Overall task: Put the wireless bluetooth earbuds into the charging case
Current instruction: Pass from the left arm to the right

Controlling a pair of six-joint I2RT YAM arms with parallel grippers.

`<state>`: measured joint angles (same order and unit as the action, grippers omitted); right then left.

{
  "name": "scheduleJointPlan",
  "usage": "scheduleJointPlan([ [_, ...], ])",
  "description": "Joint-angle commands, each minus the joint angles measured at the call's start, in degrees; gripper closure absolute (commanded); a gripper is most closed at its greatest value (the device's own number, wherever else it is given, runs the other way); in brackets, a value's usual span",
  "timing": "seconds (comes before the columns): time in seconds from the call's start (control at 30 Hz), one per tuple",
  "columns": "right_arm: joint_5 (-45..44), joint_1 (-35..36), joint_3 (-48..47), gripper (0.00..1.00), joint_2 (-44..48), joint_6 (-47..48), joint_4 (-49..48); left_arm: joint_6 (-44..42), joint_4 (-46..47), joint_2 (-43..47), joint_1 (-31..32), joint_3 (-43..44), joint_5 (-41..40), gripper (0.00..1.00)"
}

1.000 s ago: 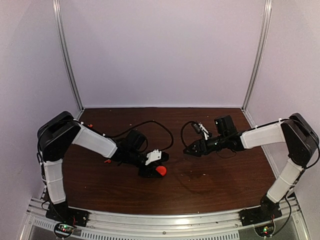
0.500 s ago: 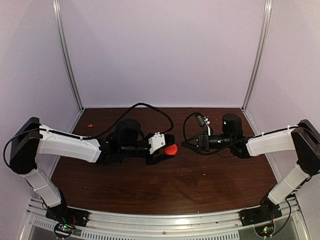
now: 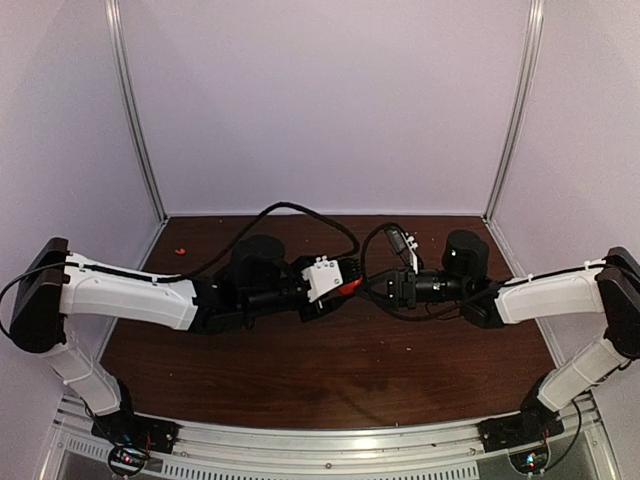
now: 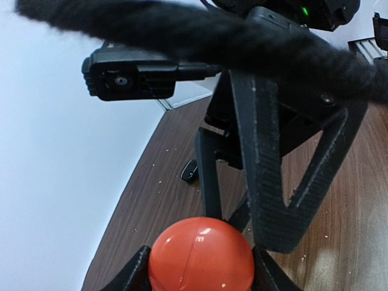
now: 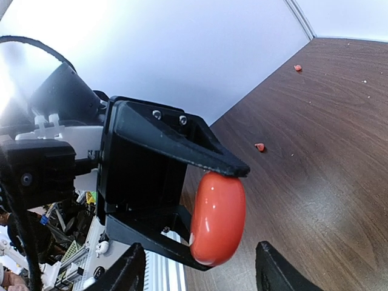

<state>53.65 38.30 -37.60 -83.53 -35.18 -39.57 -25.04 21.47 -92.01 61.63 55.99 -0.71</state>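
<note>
1. The left pincer grips the red charging case between its fingers, in the air above the middle of the surface.
2. The right pincer faces it, fingers apart, tips just beside the case.
3. A tiny red piece lies far left.

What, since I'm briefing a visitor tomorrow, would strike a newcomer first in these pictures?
The bright red charging case, clamped in the left tool above the middle of the table, stands out. The right tool faces it tip to tip, jaws open. A tiny red piece lies near the table's far left corner.
</note>
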Motion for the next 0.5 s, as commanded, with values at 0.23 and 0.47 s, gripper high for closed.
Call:
scheduleJointPlan([
  [0.23,-2.6,1.8,1.1,0.49,-0.2,-3.8,-7.8,-2.8,5.8,2.9,2.0,1.4,-3.9,0.65],
  [0.47,-3.4,1.9,0.8,0.56,-0.7,-5.4,-10.3,-3.5,6.8,3.0,2.9,1.2,-3.9,0.65],
])
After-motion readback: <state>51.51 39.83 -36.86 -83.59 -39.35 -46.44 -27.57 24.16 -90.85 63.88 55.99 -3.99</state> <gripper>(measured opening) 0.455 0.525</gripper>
